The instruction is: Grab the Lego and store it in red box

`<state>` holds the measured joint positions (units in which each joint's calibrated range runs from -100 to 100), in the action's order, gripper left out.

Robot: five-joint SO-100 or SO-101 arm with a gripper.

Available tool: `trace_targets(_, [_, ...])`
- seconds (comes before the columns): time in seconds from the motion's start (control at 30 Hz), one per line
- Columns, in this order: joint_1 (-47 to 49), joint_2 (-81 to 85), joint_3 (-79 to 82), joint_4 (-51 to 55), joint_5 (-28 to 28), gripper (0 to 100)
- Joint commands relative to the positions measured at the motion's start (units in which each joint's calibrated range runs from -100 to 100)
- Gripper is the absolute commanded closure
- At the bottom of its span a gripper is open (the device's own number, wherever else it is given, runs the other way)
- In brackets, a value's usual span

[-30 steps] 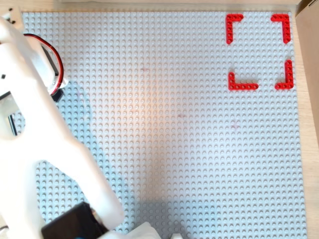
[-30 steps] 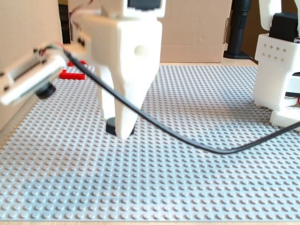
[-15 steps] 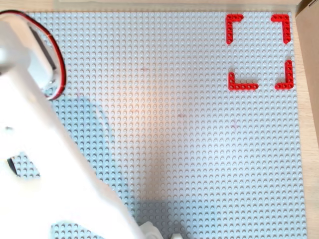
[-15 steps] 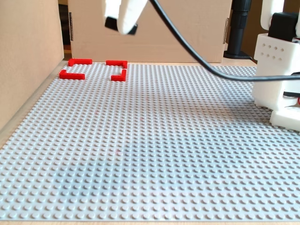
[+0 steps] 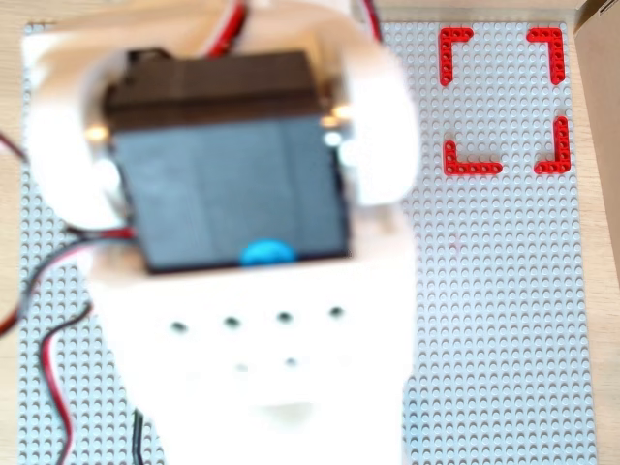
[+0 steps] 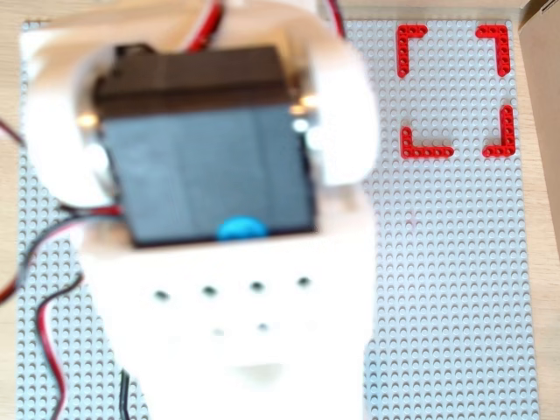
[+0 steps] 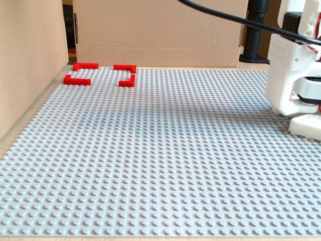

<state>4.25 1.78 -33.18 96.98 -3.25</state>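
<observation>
The red box shows as four thin red corner pieces: at the top right of the grey baseplate (image 5: 504, 291) in both overhead views (image 5: 455, 44) (image 6: 494, 44), and at the far left in the fixed view (image 7: 76, 80). No piece lies inside it. The black hexagonal Lego is not visible in any view. The white arm with its black servo (image 5: 228, 165) is blurred and close to the lens, covering the left half of both overhead views (image 6: 206, 149). In the fixed view only the arm's white lower part (image 7: 293, 70) shows at the right edge. The gripper's fingers are not seen.
Cardboard walls stand behind the baseplate (image 7: 155, 30) and along its left side (image 7: 30, 60) in the fixed view; one shows at the right edge from overhead (image 5: 601, 97). Red and black cables (image 5: 48, 368) run at the left. A black cable (image 7: 225, 15) crosses above.
</observation>
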Motion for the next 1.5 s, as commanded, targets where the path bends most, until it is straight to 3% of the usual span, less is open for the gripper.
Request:
trace_targets(0.0, [-4.59,2.04,-2.18,-2.33,-0.09,92])
trace_targets(0.53, [-18.88,-8.13,-2.0,-10.57,0.54,92])
trace_targets(0.97, [-23.2,-21.18,-2.0,-17.68,0.54,92])
trace_targets(1.47, [-24.98,-33.3,-1.91,-17.33,1.42,92])
